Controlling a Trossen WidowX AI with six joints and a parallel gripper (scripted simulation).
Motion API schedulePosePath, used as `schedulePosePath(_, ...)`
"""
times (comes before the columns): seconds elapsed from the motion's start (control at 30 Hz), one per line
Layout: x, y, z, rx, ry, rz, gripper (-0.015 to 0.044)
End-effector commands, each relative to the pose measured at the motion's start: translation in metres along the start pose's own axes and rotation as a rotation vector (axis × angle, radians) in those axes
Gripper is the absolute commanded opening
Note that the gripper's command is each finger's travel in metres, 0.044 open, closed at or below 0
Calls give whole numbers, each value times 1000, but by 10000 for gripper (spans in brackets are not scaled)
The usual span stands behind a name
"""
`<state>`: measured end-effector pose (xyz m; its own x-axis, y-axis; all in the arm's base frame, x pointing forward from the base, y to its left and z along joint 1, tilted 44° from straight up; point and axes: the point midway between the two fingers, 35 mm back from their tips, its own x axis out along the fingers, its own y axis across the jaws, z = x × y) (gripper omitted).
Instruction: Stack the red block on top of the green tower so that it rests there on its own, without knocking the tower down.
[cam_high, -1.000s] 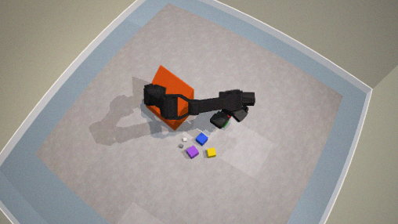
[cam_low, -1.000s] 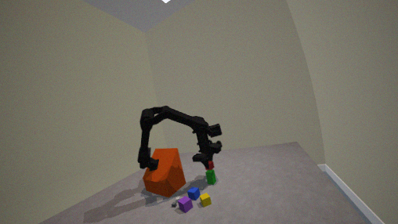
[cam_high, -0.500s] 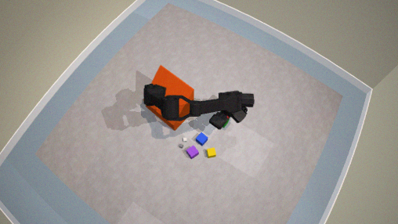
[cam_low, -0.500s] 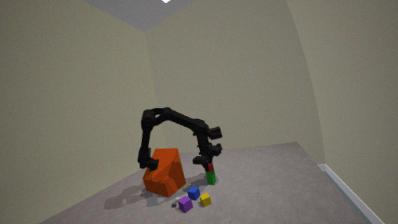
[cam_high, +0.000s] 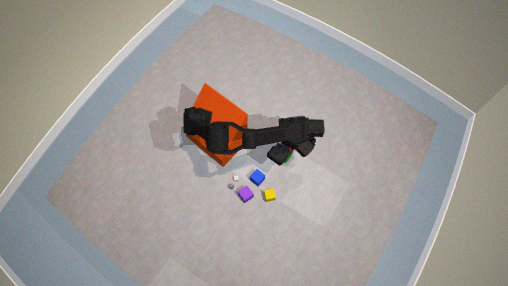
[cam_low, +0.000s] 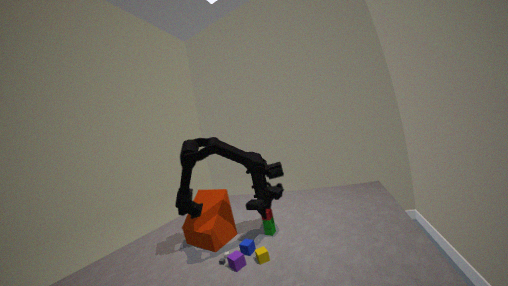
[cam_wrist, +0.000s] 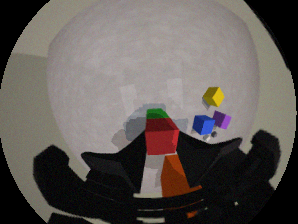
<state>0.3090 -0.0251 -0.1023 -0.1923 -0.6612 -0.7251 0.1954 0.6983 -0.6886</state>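
Note:
The gripper (cam_high: 290, 149) (cam_low: 268, 212) (cam_wrist: 161, 142) points down and is shut on the red block (cam_low: 268, 216) (cam_wrist: 161, 135). The green tower (cam_high: 288, 157) (cam_low: 269, 228) (cam_wrist: 157, 113) stands upright below the red block. In the exterior view the red block is directly over the tower's top with no gap visible; whether it bears on the tower cannot be told. In the wrist view the red block covers part of the tower. In the top view the fingers hide most of both.
A blue block (cam_high: 257, 177) (cam_low: 247, 246) (cam_wrist: 203, 124), a purple block (cam_high: 245, 194) (cam_low: 236, 261) (cam_wrist: 222, 120) and a yellow block (cam_high: 270, 195) (cam_low: 262, 255) (cam_wrist: 213, 96) lie near the tower, with two tiny pieces beside them. A large orange object (cam_high: 220, 105) (cam_low: 212, 230) stands by the arm's base.

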Motion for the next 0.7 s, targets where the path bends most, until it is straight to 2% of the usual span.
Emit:
schedulePosePath(0.0,2,0,0,-8,0,-4,0)
schedulePosePath(0.43,-4,0,0,-8,0,-4,0)
schedulePosePath(0.67,0,0,0,-4,0,-1,184)
